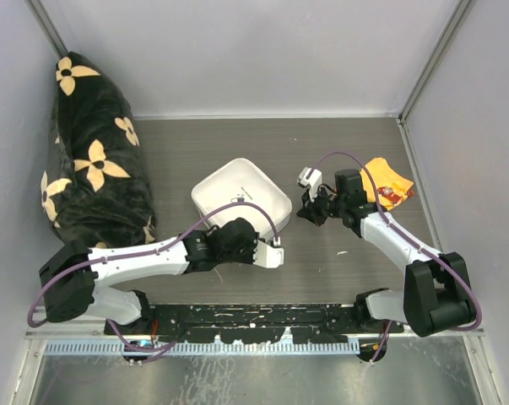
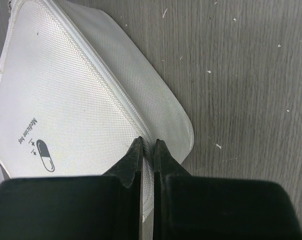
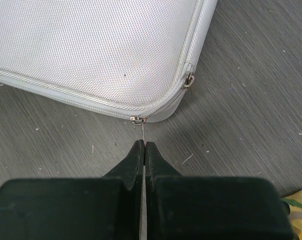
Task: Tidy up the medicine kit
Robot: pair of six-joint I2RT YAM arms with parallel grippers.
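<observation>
Medicine kit [image 2: 65, 100] — left jaws clamped on rim, right jaws clamped on zipper pull [image 3: 141, 129].

The pale grey-white, rounded-rectangle woven-fabric medicine kit [image 1: 241, 196] lies flat on the dark grey wood-grain table [image 1: 347, 143], about midway between left and right, turned so that one corner points toward the near edge. Its lid faces up, showing a small dark pill mark [image 2: 45, 152] beside tiny printed lettering. A zip seam runs round its edge, and two small metal sliders [image 3: 138, 119] sit close together at one rounded corner.
</observation>
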